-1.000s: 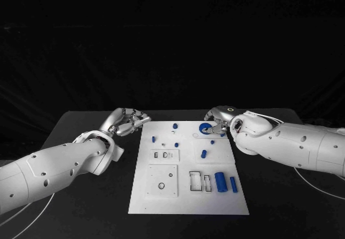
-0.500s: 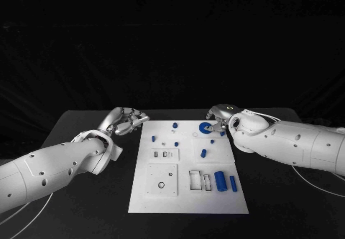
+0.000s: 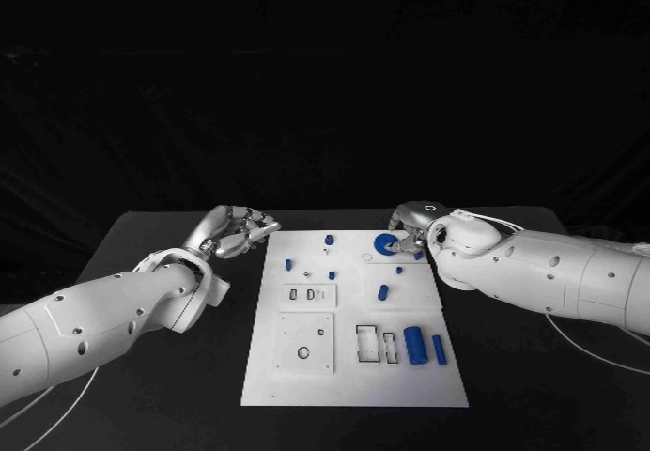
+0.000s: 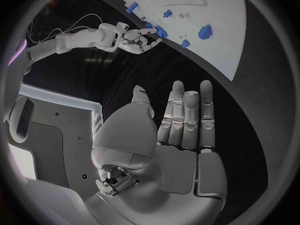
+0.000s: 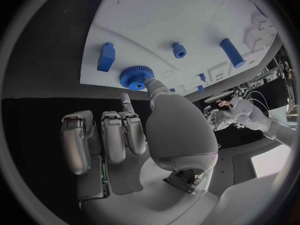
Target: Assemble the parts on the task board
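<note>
Right hand [image 3: 402, 241] touches blue gear [image 5: 136, 77] at task board [image 3: 355, 376] far edge, likely for seating; left hand [image 3: 239, 230] empty, fingers apart, parked aside.

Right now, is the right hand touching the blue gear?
Touching. The right wrist view shows a fingertip of the right hand resting against the rim of the blue gear on the task board.

Dim, dark surroundings with a brightly lit white task board [image 3: 355, 319]; wrist views bend straight edges.
</note>
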